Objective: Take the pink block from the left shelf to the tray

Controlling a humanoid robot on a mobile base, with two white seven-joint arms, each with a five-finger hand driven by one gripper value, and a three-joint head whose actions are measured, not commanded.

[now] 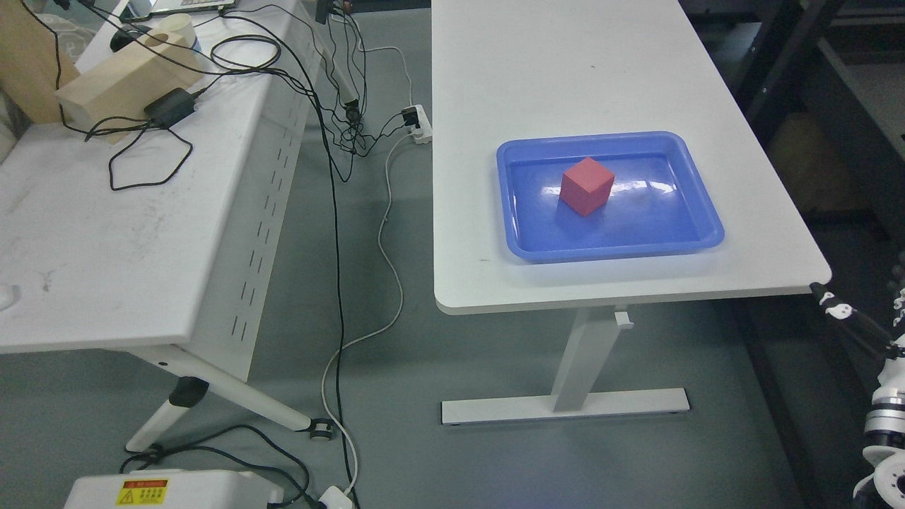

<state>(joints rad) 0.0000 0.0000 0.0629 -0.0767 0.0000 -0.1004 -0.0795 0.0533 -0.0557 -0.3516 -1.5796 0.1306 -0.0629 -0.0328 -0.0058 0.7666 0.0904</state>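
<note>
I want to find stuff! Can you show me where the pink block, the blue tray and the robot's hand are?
pink block point(587, 185), head view, on its front face.
blue tray point(696, 242), head view, on its near right rim.
right hand point(859, 322), head view, on a dark finger at the right edge.

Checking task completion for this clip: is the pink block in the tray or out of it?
In. The pink block sits on the floor of the blue tray, inside its rim, with no hand touching it.
</note>
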